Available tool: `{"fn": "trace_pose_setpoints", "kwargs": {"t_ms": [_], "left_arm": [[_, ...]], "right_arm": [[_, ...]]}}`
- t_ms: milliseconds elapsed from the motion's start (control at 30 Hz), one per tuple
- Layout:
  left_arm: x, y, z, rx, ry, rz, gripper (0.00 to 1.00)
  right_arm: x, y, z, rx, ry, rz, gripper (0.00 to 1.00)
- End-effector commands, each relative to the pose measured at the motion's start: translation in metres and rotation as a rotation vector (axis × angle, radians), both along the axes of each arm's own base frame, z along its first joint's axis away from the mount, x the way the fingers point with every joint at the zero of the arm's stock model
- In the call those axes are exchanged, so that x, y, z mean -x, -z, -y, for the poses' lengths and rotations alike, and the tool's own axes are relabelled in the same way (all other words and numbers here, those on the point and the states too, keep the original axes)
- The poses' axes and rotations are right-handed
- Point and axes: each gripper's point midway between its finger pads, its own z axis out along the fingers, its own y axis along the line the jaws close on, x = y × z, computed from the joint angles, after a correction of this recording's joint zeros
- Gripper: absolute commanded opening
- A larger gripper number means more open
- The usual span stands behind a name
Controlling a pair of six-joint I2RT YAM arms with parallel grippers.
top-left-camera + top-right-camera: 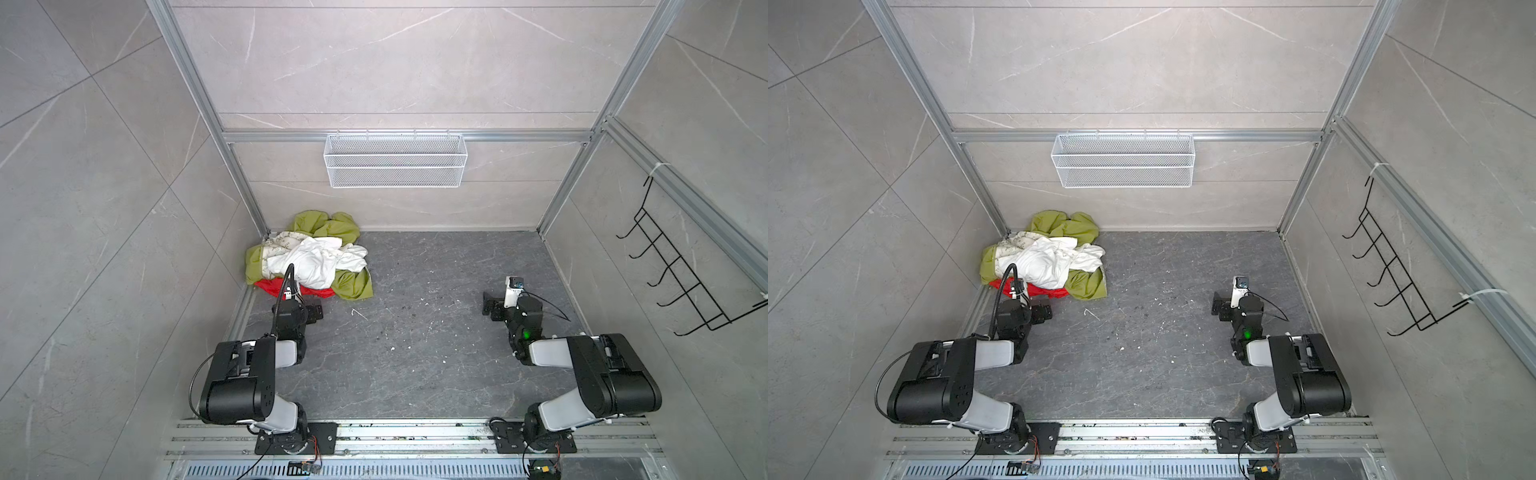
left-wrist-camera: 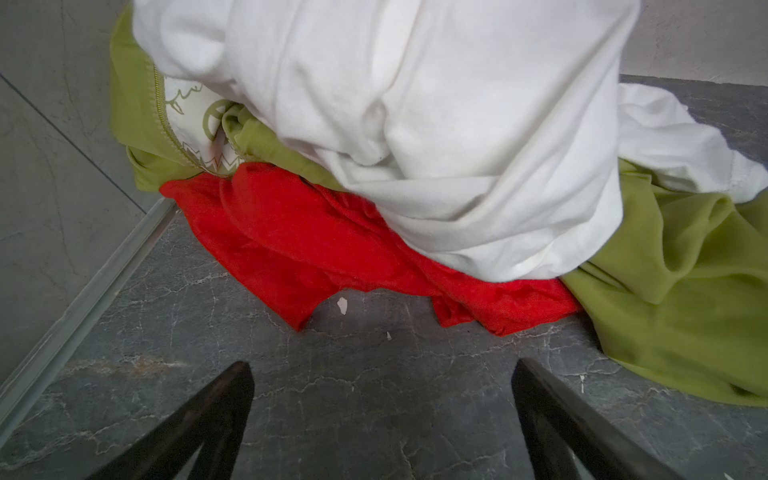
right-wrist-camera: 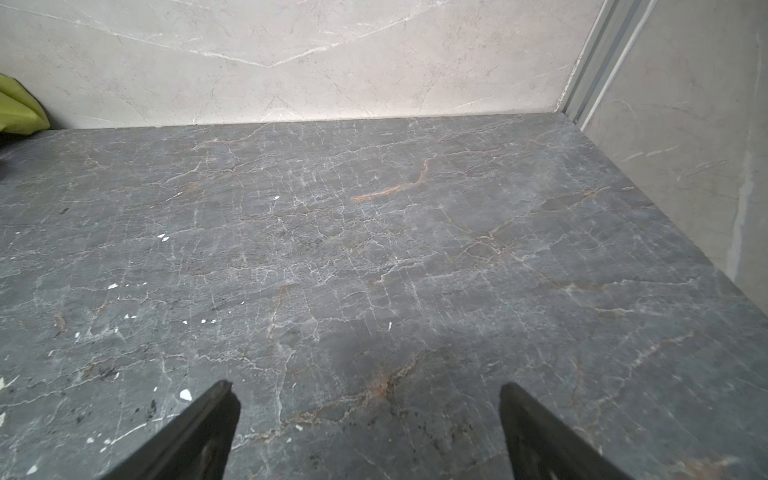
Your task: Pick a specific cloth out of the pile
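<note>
1. A white mesh basket (image 1: pixel 395 160) hung on the back-wall rail, with wall tile visible through its mesh.
2. The pile (image 1: pixel 316 253) sat in the far left corner of the worktop (image 1: pixel 415 332), against both walls.
3. The cloth (image 2: pixel 291 232), bright red, lay at the pile's near edge under the white cloth (image 2: pixel 415 124), beside the olive-green cloth (image 2: pixel 685 291).
4. The left gripper (image 2: pixel 380 370) was released, jaws wide, near the red hem without touching it.
5. The right gripper (image 3: pixel 365 390) was released over dark veined worktop, well apart from the pile.
6. Pale grey tile panels enclosed the cell; a black hook rack (image 1: pixel 681 266) hung on the right wall.

Both top views high, sharing whole scene, left wrist close on pile (image 2: pixel 457 124), right wrist facing tabletop (image 3: pixel 374 249)
</note>
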Motion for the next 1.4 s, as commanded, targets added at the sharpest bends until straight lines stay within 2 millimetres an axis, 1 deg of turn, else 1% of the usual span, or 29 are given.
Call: {"fn": "trace_pose_setpoints", "kwargs": {"t_ms": [0, 700, 833, 1067, 1133, 1167, 1267, 1367], "left_arm": [[-0.005, -0.011, 0.001, -0.007, 0.003, 0.048, 1.0], [-0.005, -0.01, 0.001, -0.007, 0.004, 0.047, 1.0], [-0.005, -0.011, 0.001, -0.006, 0.007, 0.05, 1.0], [-0.005, -0.011, 0.001, -0.001, 0.01, 0.048, 1.0], [-0.005, -0.012, 0.0, -0.004, -0.001, 0.055, 1.0], [-0.004, -0.015, -0.005, -0.006, -0.031, 0.059, 1.0], [-0.002, -0.026, -0.017, -0.007, -0.108, 0.038, 1.0], [0.002, -0.039, -0.017, -0.023, -0.116, 0.048, 0.99]], "right_arm": [[-0.004, -0.006, 0.0, -0.007, -0.009, 0.013, 1.0], [-0.002, -0.007, 0.0, -0.007, -0.009, 0.022, 1.0], [-0.002, -0.008, 0.005, -0.002, 0.018, 0.023, 1.0], [-0.003, -0.008, 0.004, 0.001, 0.016, 0.019, 1.0], [-0.002, -0.008, 0.004, 0.001, 0.016, 0.022, 1.0], [-0.003, -0.009, 0.006, 0.012, 0.036, 0.018, 1.0], [-0.002, -0.022, 0.003, 0.058, 0.058, 0.001, 1.0], [0.0, -0.048, -0.01, 0.129, 0.053, -0.003, 1.0]]}}
